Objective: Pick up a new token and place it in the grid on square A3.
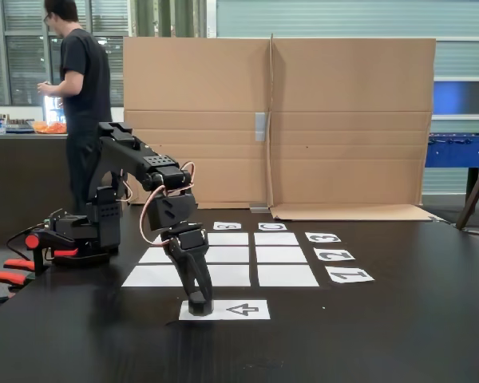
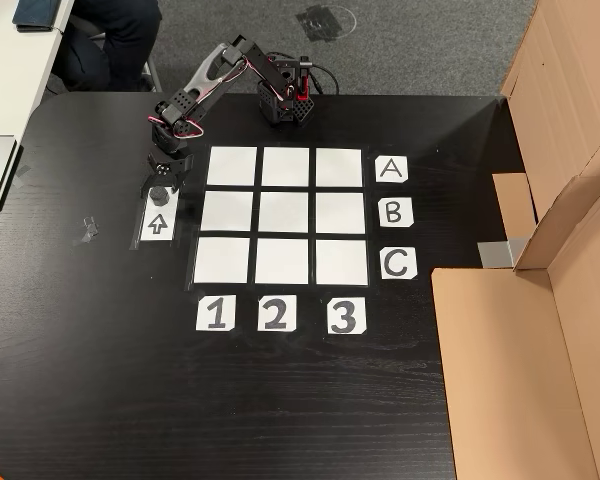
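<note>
the jaws point(image 2: 161, 190) sit low around the token point(image 2: 160, 195), grip unclear; a loose pinch could drop it short of square a3 point(image 2: 338, 166)

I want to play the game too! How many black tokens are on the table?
1. The token sits on the arrow sheet, between the gripper fingers, left of the grid. The arm could hide others.

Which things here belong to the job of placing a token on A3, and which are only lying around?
Belonging to the job:
- the token, on the arrow sheet
- the pincer, lowered around the token
- the grid
- square A3, blank
- the letter and number labels

Only lying around:
- the cardboard panels
- tape scrap on the table
</note>
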Robot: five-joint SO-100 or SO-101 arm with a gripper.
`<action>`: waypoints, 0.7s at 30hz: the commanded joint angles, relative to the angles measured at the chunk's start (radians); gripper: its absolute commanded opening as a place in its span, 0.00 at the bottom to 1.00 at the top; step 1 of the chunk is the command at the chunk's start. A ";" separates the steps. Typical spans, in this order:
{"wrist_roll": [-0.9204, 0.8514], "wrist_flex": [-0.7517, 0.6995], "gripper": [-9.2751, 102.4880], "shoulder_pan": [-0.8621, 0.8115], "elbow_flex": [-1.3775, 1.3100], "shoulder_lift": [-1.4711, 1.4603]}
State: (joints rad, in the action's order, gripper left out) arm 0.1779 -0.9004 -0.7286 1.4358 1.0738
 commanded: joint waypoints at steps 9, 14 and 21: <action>-0.005 -0.002 0.36 -0.014 -0.080 -0.021; -0.006 -0.008 0.36 -0.014 -0.084 -0.026; -0.006 -0.020 0.34 -0.014 -0.097 -0.035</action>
State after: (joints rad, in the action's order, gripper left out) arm 0.1779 -0.9143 -0.7348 1.3806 1.0339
